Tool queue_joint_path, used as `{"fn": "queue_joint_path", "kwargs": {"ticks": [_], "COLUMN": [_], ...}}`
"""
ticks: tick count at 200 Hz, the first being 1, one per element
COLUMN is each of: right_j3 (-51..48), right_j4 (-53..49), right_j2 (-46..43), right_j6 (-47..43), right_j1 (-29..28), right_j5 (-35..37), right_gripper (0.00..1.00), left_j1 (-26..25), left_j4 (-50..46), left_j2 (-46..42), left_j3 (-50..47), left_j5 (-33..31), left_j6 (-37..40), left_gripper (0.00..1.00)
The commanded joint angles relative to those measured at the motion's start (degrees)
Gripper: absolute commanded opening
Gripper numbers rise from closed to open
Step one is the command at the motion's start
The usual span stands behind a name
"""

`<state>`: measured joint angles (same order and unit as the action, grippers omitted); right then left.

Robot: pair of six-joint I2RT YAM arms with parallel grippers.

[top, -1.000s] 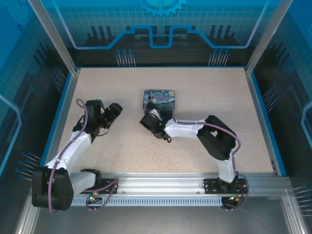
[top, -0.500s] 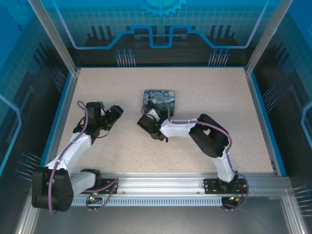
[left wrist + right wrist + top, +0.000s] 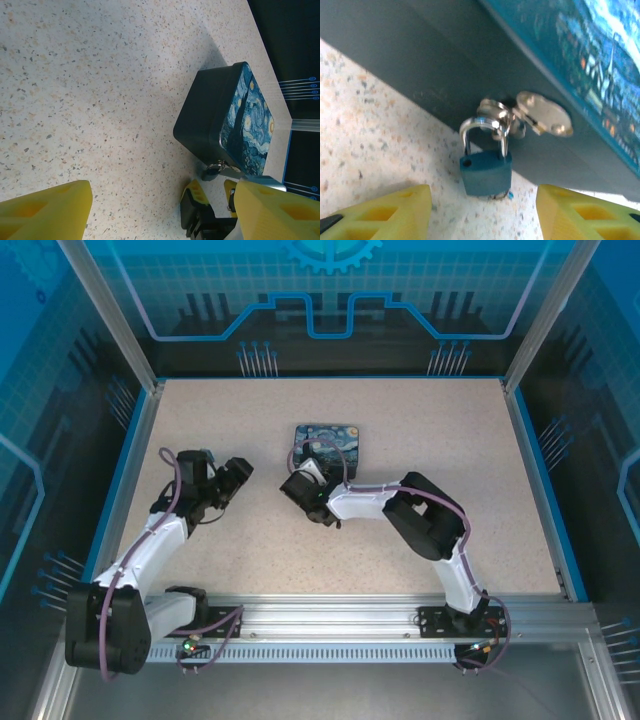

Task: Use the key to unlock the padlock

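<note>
Padlock (image 3: 486, 172) hanging from hasp (image 3: 542, 117) on grey front wall of painted box (image 3: 420, 50), just above table (image 3: 365, 135). Lock sitting between right gripper (image 3: 484, 204) fingers (image 3: 385, 210), just ahead of tips, touching neither. Right fingers standing apart, gripping nothing. Left gripper (image 3: 162, 200) hovering near box, looking at lock from side, fingers spread wide, holding nothing.

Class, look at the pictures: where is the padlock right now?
In the right wrist view, the padlock hangs from the hasp on the painted box's dark side wall, centred between the right claw's yellow fingers.
</note>
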<state>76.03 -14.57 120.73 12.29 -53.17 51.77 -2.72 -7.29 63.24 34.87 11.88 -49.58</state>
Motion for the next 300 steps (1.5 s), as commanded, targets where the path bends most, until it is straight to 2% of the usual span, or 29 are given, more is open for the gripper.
{"fn": "queue_joint_path", "kwargs": {"ticks": [1, 55, 140, 188, 222, 255, 300], "right_j3": [-0.62, -1.66, -5.81, -10.45, -12.60, -13.44, -13.66], "right_j4": [6.65, 8.94, 11.03, 14.04, 13.89, 14.57, 15.49], "right_j2": [3.46, 3.55, -0.56, -6.50, -10.03, -9.86, -8.42], "right_j6": [-1.91, -3.38, -5.52, -9.71, -12.78, -15.65, -16.36], "right_j1": [2.32, 3.84, 4.82, 6.65, 8.09, 8.40, 9.53], "right_j5": [1.12, -1.08, -1.97, -10.17, -18.97, -20.12, -19.40], "right_gripper": [0.57, 0.49, 0.19, 0.07, 0.06, 0.17, 0.20], "left_j1": [0.57, 0.51, 0.44, 0.44, 0.28, -2.19, -4.83], "left_j4": [-0.96, -1.01, -0.91, -0.91, -0.51, 0.90, 3.35], "left_j2": [-0.80, 0.00, 0.37, 0.10, -0.29, 0.79, 3.91], "left_j3": [-0.94, -0.68, -0.62, -0.86, -1.03, -0.79, -0.42], "left_j5": [0.80, 0.78, 0.82, 0.92, 1.93, 3.58, 4.16], "left_j6": [-0.78, -1.04, -0.98, -0.76, -0.77, -0.61, -1.33], "left_gripper": [0.76, 0.76, 0.75, 0.75, 0.74, 0.74, 0.74]}}
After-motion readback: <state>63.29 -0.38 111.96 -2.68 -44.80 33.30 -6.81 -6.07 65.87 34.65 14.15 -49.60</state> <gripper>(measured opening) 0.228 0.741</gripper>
